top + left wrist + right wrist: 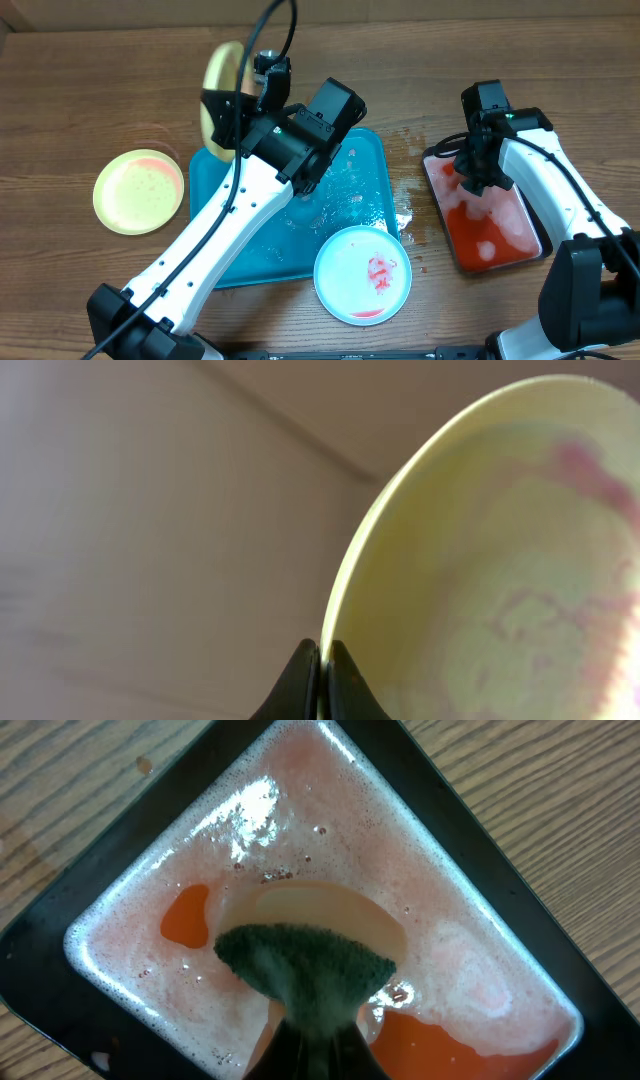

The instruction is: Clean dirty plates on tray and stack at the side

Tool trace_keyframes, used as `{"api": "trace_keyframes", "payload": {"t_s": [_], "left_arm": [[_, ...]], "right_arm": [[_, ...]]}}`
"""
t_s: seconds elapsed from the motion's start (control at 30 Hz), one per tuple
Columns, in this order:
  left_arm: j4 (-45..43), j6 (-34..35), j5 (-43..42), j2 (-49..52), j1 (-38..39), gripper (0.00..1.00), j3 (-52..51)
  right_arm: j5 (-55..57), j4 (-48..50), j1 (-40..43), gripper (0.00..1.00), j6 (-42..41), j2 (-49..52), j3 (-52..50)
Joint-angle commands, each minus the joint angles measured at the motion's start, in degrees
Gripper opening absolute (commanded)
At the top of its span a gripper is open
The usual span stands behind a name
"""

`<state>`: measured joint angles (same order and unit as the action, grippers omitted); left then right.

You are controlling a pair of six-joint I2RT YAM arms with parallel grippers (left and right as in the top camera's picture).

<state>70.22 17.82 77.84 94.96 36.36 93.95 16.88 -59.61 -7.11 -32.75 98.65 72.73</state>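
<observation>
Cleaning in progress: the left hand (322,678) pinches the rim of a yellow-green plate (480,570), its fingers pressed together on the edge. It holds the plate tilted on edge in the air above the far-left corner of the turquoise tray (275,245). Faint pink smears show on the plate's inner face in the left wrist view. The left arm stretches diagonally from the near edge of the desk (80,90) across the tray and covers much of its middle. The part of the tray floor that shows is wet and glistening.

A second yellow-green plate (139,191) lies flat on the desk just beside the tray's left rim, with a pinkish film across its far part. A pale blue-white plate (362,274) sits at the tray's near-right corner. It overlaps the rim and reaches out over the desk, with a red smear near its centre and another along its near edge.

At right, the right hand (470,187) points down into a black tray (40,990) of red liquid topped with pink foam. It pinches a sponge (305,965) whose green fuzzy face shows in the right wrist view. The sponge is dipped in the foam; whether it touches the tray's floor cannot be told. Water drops (408,195) speckle the strip of desk between the two trays, which lie near each other but apart.

Bare wood lies open along the far edge, across the far-left corner, and on the near side to the left of the arm's base.
</observation>
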Motion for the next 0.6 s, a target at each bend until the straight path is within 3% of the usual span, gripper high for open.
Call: {"api": "trace_keyframes", "payload": {"t_s": [0.0, 0.03, 0.07, 0.2, 0.23, 0.3, 0.4, 0.47, 0.53, 0.57], "left_arm": [[-0.4, -7.3, -45.6, -0.1, 0.4, 0.04, 1.3], [-0.6, -9.1, -53.5, 0.1, 0.3, 0.04, 1.2], [-0.6, -7.4, -53.0, 0.3, 0.3, 0.04, 1.2], [4.0, 8.1, -16.3, 0.5, 0.4, 0.04, 1.1], [5.6, 9.6, -9.4, 0.5, 0.2, 0.04, 1.1], [6.7, 9.7, -3.8, 0.5, 0.0, 0.04, 1.1], [6.6, 9.7, -7.9, 0.5, 0.4, 0.04, 1.1], [5.9, 8.0, -19.7, 0.5, 0.9, 0.04, 1.1], [4.1, -1.8, -36.6, 0.5, 1.2, 0.04, 1.1], [3.6, -3.3, -41.1, 0.5, 1.2, 0.04, 1.1]], "right_arm": [[0.4, 0.4, 0.2, 0.04, 0.1, -0.4, 0.0], [0.4, 0.4, 0.2, 0.04, 0.1, -0.4, 0.0], [0.4, 0.4, 0.2, 0.04, 0.1, -0.4, 0.0], [0.4, 0.2, 0.2, 0.04, 0.1, -0.4, 0.0], [0.4, 0.1, 0.2, 0.04, 0.1, -0.4, 0.0], [0.4, 0.2, 0.2, 0.04, 0.1, -0.4, 0.0], [0.4, 0.7, 0.2, 0.04, -0.1, -0.4, 0.0], [0.4, 0.8, 0.2, 0.04, -0.1, -0.4, 0.0], [0.4, 0.8, 0.2, 0.04, -0.1, -0.4, 0.0], [0.4, 0.8, 0.2, 0.04, -0.1, -0.4, 0.0]]}}
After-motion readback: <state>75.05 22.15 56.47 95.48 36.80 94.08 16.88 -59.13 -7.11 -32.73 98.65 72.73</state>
